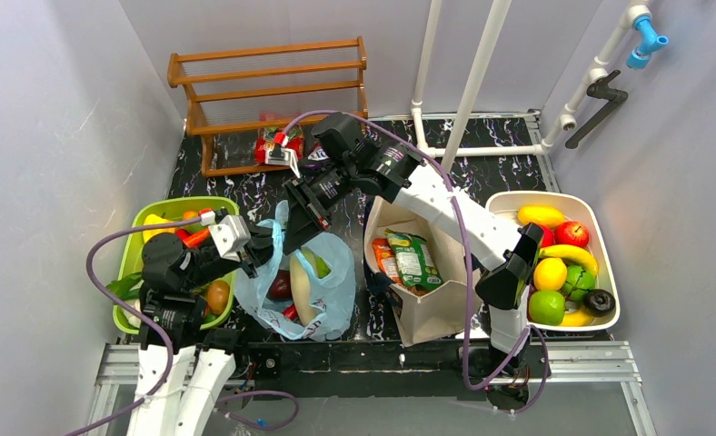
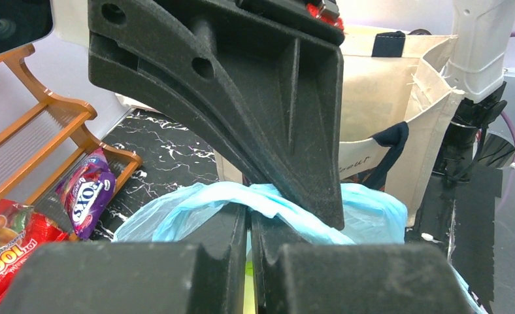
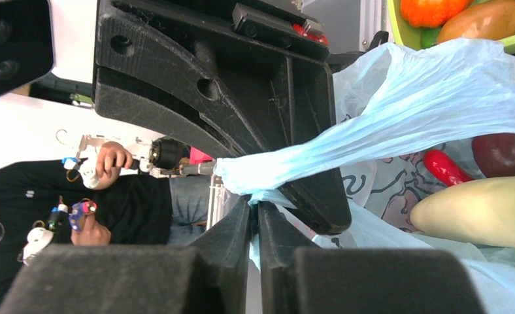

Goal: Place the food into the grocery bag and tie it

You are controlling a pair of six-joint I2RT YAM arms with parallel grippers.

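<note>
The light-blue grocery bag [image 1: 332, 282] lies in front of the left arm. It holds a dark red apple [image 1: 280, 284], a pale long fruit [image 1: 305, 277] and a red pepper [image 1: 290, 312]. My left gripper [image 1: 273, 243] is shut on a bunched strip of the bag's plastic [image 2: 274, 199], which runs between its jaws [image 2: 249, 206]. My right gripper [image 1: 302, 218] is just behind it, shut on another twisted strip of the bag [image 3: 287, 167] at its tips [image 3: 255, 203]. The right wrist view also shows the pepper [image 3: 444, 167], apple [image 3: 506, 154] and pale fruit [image 3: 477, 212] inside.
A beige tote [image 1: 427, 313] with orange and green snack packets [image 1: 409, 259] stands right of the bag. A green basket [image 1: 129, 259] of food is at the left and a white tray [image 1: 609, 272] of fruit at the right. The wooden rack [image 1: 268, 100] stands behind, with snack packets [image 2: 85, 193] on its lower shelf.
</note>
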